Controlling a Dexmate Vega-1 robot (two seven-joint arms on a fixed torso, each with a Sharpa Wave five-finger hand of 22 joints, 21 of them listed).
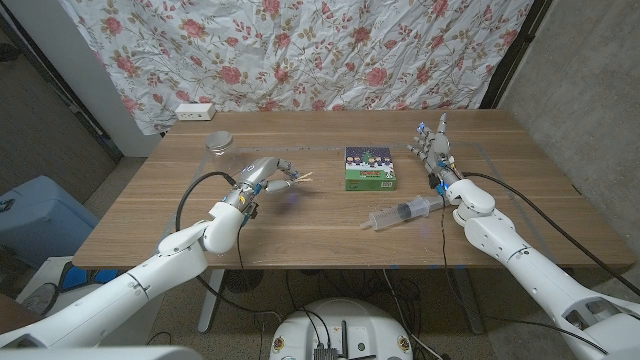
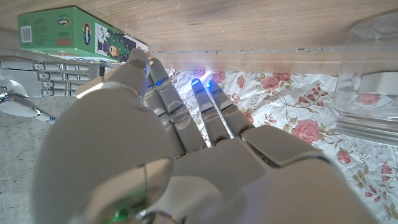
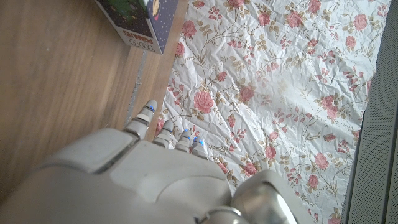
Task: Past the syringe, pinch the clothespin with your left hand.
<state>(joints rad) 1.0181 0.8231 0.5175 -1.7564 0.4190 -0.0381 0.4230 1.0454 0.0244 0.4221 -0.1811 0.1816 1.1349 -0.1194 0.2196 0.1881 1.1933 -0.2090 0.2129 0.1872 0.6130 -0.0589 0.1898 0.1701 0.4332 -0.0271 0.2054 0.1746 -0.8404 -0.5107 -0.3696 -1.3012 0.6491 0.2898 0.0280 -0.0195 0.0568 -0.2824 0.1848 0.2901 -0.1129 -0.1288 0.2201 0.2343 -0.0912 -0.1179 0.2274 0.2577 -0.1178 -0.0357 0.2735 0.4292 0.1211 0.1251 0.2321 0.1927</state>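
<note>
Nearest the head camera: two white arms entering from the bottom corners, reaching over the wooden surface (image 1: 330, 240). Left hand (image 1: 268, 176) raised at about 9 o'clock from the surface's middle, fingers drawn together and pinching a pale wooden clothespin (image 1: 298, 179) whose tip juts toward 3 o'clock. Seen from the left wrist, fingers (image 2: 205, 112) pressed close side by side, blue lights at the tips; clothespin itself hidden behind them there. Clear syringe (image 1: 404, 212) lying flat at about 4 o'clock from the middle, well apart from the clothespin, its nozzle end pointing toward 8 o'clock. Right hand (image 1: 432, 148) at 2 o'clock, standing upright with fingers apart, holding nothing, near the syringe's plunger end. Green box (image 1: 370, 168) between the two hands, just beside the right one; printing on its dark side panel too small to read, possibly "100" in the right wrist view. Small clear jar (image 1: 218, 142) at 10 o'clock. White power strip (image 1: 195, 111) at the far edge, against a floral cloth (image 1: 300, 50).
</note>
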